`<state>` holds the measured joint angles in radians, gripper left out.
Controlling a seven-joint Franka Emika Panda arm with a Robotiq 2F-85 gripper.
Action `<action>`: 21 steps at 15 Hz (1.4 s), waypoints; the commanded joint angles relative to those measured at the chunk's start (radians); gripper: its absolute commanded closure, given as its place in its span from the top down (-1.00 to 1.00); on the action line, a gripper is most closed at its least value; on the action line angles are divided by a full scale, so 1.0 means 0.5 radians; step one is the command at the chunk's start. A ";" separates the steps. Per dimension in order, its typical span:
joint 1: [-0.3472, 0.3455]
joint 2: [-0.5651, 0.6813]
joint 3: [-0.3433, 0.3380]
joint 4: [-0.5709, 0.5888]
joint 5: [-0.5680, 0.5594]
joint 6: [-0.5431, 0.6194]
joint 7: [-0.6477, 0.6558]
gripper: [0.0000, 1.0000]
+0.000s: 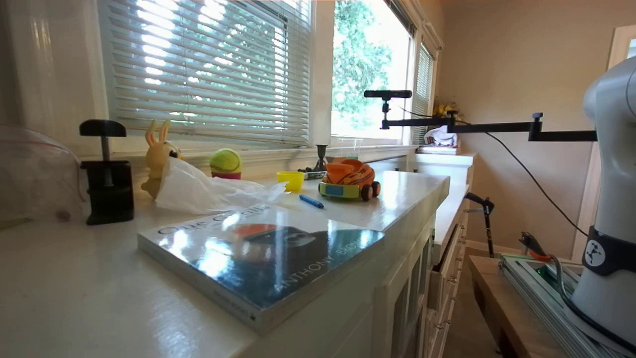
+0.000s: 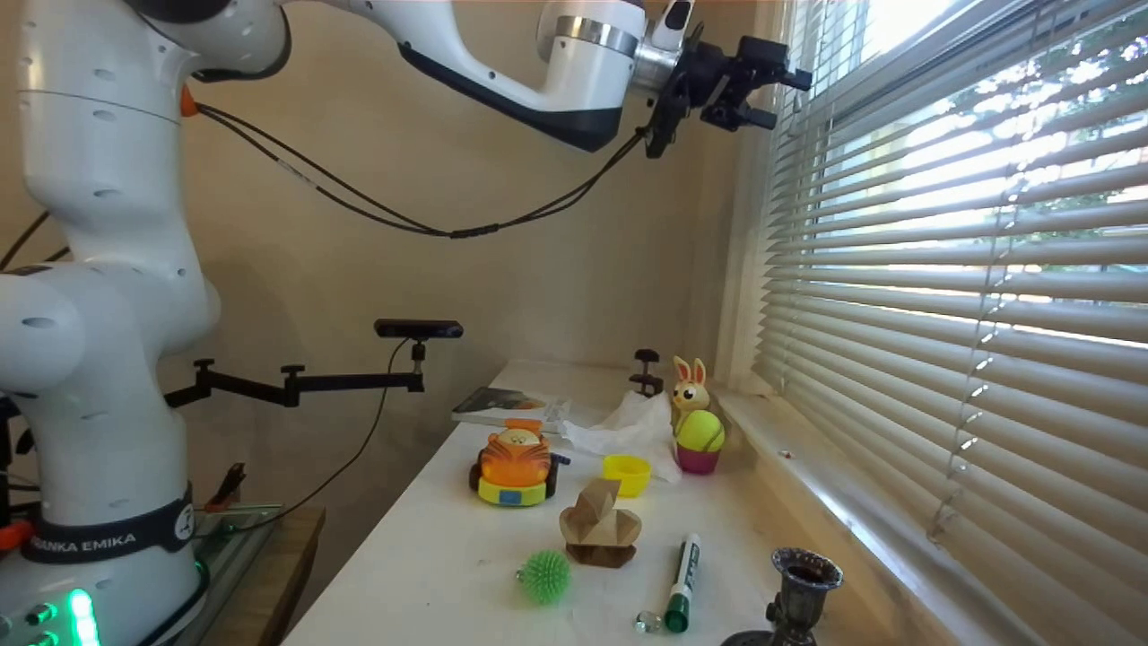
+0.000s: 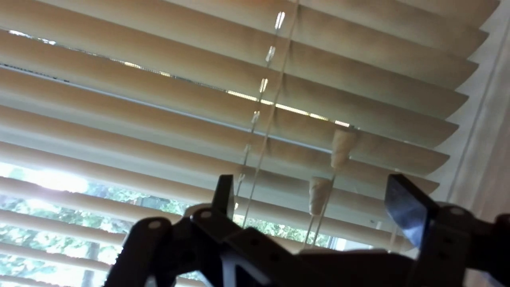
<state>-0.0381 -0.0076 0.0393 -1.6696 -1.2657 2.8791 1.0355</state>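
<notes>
My gripper (image 3: 312, 195) is up at the window blinds (image 3: 159, 119), its jaws wide apart. Two pale cord tassels, a lower one (image 3: 320, 195) and a higher one (image 3: 342, 148), hang on thin cords in front of the slats. In the wrist view the lower tassel appears between the two fingers, and neither finger touches it. How far the tassels are from the fingertips in depth, I cannot tell. An exterior view has the gripper (image 2: 780, 99) high over the counter, pointing at the blinds (image 2: 969, 314). The tassels are not discernible there.
Below is a white counter (image 2: 421, 556) with an orange toy car (image 2: 516, 467), yellow cup (image 2: 628, 474), rabbit figure (image 2: 691, 395), green spiky ball (image 2: 544, 576), marker (image 2: 683, 583), candlestick (image 2: 803, 592) and book (image 1: 258, 253). A camera arm (image 1: 489, 128) reaches toward the counter.
</notes>
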 commanded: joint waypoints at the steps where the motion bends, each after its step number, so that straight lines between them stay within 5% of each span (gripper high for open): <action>1: -0.007 0.034 -0.007 0.063 0.000 0.050 -0.009 0.91; 21: 0.000 0.032 -0.002 0.155 -0.017 0.095 -0.022 0.93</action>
<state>-0.0359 -0.0065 0.0402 -1.6249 -1.2657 2.9100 1.0280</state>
